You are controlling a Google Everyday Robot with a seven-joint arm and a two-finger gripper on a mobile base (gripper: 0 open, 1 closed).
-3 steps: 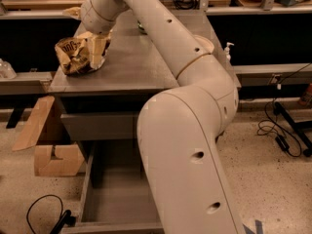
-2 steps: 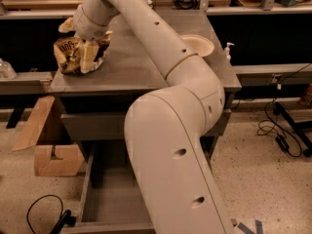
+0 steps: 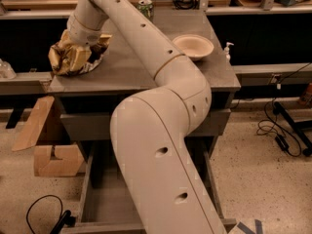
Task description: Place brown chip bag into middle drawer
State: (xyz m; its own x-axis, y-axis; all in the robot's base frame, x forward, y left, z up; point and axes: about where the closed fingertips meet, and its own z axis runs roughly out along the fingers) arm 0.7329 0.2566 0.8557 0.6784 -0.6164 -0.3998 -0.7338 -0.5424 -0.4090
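Tan-gold foil, the brown chip bag [image 3: 68,60] lies right under the pincer [image 3: 90,45], the middle drawer [image 3: 105,199] well below; its grip I cannot tell.

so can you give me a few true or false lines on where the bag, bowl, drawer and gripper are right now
1. The brown chip bag lies in the middle drawer. False: it is at the left edge of the countertop, up against the gripper.
2. The beige bowl sits on the countertop. True.
3. The middle drawer is pulled open. True.
4. The gripper hovers over the bowl. False: it is at the chip bag, well apart from the bowl.
5. The drawer holds the bowl. False: its visible floor is bare.
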